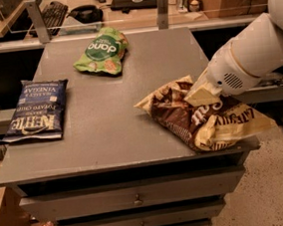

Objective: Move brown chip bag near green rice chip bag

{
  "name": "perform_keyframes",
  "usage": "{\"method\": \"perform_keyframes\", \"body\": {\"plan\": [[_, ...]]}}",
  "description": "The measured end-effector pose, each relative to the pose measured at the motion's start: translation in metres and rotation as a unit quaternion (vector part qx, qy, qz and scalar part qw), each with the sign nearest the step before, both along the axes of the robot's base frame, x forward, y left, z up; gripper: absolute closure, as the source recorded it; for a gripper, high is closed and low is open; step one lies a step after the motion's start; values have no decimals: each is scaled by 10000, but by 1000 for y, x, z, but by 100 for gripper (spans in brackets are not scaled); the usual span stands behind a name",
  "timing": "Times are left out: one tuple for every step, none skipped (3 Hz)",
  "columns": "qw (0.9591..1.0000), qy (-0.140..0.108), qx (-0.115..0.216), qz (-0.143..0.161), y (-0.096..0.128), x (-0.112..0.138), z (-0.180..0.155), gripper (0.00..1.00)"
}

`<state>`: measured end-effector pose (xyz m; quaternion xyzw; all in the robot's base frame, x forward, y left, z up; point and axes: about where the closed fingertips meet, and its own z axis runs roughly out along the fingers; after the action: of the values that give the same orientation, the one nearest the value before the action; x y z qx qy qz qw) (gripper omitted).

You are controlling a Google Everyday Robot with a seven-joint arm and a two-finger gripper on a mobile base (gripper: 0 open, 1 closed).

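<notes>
Office-like workspace: a grey drawer cabinet [134, 188], a desk [137, 19] behind holding a keyboard [52, 16] and a laptop [131, 1]; the gripper [202, 94] is at the brown chip bag [179, 119].

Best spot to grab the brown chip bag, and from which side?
Take the puffed upper edge near its middle, from above on the right. The brown chip bag is pinched in the claw at the front right corner of the table, one pale end overhanging, so that crumpled ridge looks like the easiest pinch. The claw sits there now.

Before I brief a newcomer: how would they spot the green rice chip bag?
On the cabinet top, look toward the far edge. The green rice chip bag lies there, the only bright green one; the end effector sits on the brown chip bag, near right.
</notes>
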<state>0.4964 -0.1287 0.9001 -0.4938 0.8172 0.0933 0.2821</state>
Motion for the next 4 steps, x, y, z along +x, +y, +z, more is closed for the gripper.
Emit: {"method": "perform_keyframes", "body": {"plan": [[9995,-316,-56,-17,-3,18,23,100],[9935,-1099,-248,-188,-22,48,91,100],[9931,-1126,-233,-211,-21,50,91,100],[9922,-1198,-192,-271,-21,56,92,100]]}}
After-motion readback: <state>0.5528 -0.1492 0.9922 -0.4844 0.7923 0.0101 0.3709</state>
